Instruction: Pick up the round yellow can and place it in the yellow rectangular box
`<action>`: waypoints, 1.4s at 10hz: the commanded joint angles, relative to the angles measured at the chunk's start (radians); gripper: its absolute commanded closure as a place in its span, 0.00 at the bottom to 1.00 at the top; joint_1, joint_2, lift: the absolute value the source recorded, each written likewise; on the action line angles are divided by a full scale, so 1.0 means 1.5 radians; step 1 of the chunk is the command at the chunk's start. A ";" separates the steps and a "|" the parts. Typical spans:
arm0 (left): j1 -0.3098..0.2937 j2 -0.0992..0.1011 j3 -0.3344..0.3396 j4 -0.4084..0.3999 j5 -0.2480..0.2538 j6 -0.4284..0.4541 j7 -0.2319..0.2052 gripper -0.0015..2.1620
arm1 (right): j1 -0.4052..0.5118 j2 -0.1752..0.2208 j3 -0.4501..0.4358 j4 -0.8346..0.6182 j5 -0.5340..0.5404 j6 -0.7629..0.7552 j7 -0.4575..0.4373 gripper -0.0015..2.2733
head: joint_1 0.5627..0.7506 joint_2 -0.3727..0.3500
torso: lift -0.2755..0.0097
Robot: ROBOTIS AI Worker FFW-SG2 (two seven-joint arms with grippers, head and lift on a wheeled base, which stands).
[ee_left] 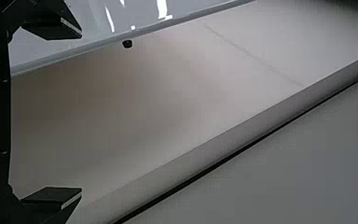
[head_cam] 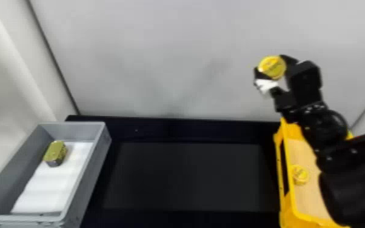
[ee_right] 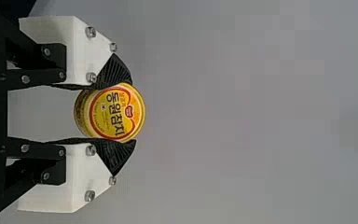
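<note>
Gray box [head_cam: 91, 169]: open-topped, on the robot's left of the black table [head_cam: 188, 176]. White sheet [head_cam: 48, 188] lies flat over part of the box floor. One squarish tin [head_cam: 54, 151], rounded corners, dull gold top, darker lower side; sits in the far part of the gray box, near its left wall. Contact with that wall: cannot tell.

Behind the table: broad pale gray wall [head_cam: 160, 60], faint smudges low down. Dark seam [head_cam: 51, 56] slants along its left side.

Left wrist view: smooth pale panel [ee_left: 144, 102], small dark knob [ee_left: 127, 44] near one edge. Beyond that edge, a glossy surface [ee_left: 88, 28] with bright streaks. Thin black gap [ee_left: 223, 160] along the panel's opposite side.
</note>
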State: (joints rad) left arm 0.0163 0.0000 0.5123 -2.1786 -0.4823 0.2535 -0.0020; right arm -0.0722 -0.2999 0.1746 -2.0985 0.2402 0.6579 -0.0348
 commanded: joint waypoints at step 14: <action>0.013 -0.002 0.015 -0.013 0.008 0.004 0.004 0.04 | 0.235 0.005 -0.323 0.064 -0.162 0.017 -0.153 0.34 | 0.70 0.53 | 0.77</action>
State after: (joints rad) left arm 0.0345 0.0000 0.5349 -2.1982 -0.4714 0.2594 0.0046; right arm 0.2711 -0.2922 -0.2925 -2.0106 0.0265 0.6814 -0.2627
